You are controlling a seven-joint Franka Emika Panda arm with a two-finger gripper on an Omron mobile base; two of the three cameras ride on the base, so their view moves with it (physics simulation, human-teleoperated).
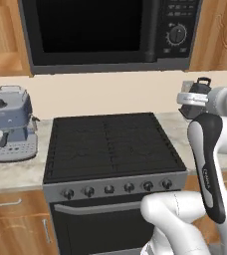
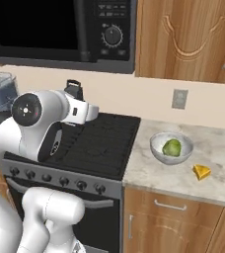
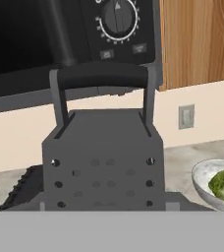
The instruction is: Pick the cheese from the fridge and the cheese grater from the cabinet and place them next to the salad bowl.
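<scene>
Our fingers [image 2: 76, 101] are clamped on the cheese grater [image 3: 102, 152], held upright above the stove [image 2: 94, 143]. The salad bowl [image 2: 156, 150] and cheese [image 2: 201, 171] sit on the tabletop [image 2: 213, 143] beyond. We risk clipping the bowl, or tipping the grater on release.

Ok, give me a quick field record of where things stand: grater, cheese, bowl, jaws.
cheese grater: dark, loop handle up, held at the gripper, above the stove
jaws: closed on the grater
cheese: on the counter, just right of the salad bowl, apart from it
salad bowl: on the counter beside the stove, green leaves inside
left to do: set the grater down by the bowl
</scene>
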